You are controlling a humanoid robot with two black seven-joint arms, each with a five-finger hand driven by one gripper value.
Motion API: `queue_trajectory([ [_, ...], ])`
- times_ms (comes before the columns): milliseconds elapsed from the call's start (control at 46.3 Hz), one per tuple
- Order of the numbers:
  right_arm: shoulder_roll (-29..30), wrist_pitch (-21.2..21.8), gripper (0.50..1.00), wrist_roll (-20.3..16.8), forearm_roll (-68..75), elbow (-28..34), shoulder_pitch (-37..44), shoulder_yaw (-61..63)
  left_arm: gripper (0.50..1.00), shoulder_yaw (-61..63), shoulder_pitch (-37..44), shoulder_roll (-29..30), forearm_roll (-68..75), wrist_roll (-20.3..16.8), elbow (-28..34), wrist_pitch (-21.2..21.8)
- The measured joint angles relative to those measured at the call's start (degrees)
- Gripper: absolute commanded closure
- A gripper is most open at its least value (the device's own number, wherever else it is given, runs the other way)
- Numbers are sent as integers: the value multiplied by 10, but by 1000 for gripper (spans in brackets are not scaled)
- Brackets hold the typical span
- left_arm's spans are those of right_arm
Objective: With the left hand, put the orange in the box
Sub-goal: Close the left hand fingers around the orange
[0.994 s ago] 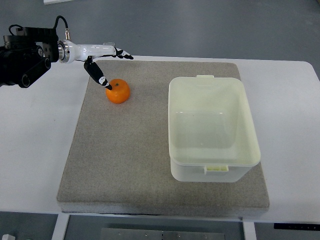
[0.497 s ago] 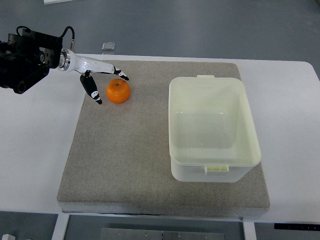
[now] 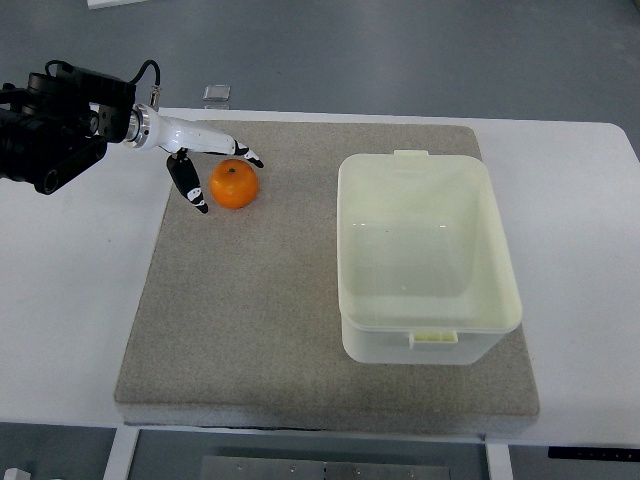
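An orange [image 3: 234, 185] lies on the grey mat [image 3: 260, 320] near its far left corner. My left hand [image 3: 222, 178], white with black fingertips, reaches in from the left edge. Its fingers [image 3: 247, 156] lie along the far side of the orange and its thumb [image 3: 190, 187] points down just left of the fruit. The hand is spread around the orange, not closed on it. A pale yellow plastic box [image 3: 428, 255] with no lid stands to the right on the mat, nothing inside. The right arm does not show.
The mat covers most of a white table [image 3: 70, 300]. A small grey object [image 3: 214, 93] lies on the floor beyond the table's far edge. The black forearm housing [image 3: 50, 125] sits over the table's far left corner.
The hand has come down from above the orange to bracket it: fingers lowered along the far side, thumb swung to its left. The orange has shifted slightly.
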Motion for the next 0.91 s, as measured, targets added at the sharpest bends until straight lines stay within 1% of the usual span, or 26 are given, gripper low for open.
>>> queue_trajectory([
  [454, 0, 0, 568, 0, 0, 0, 0, 0, 506, 1, 11, -13, 14, 0, 0, 1],
  [540, 0, 0, 568, 0, 0, 0, 0, 0, 508, 1, 11, -15, 14, 0, 1, 9],
  [648, 0, 0, 568, 0, 0, 0, 0, 0, 510, 1, 12, -17, 17, 0, 5, 36],
  [735, 0, 0, 568, 0, 0, 0, 0, 0, 519, 1, 12, -17, 22, 0, 6, 53],
  [843, 0, 0, 568, 0, 0, 0, 0, 0, 542, 1, 12, -17, 24, 0, 7, 58],
  [886, 0, 0, 568, 0, 0, 0, 0, 0, 564, 1, 12, -17, 24, 0, 7, 59],
  [908, 0, 0, 568, 0, 0, 0, 0, 0, 564, 1, 12, -17, 24, 0, 7, 59],
])
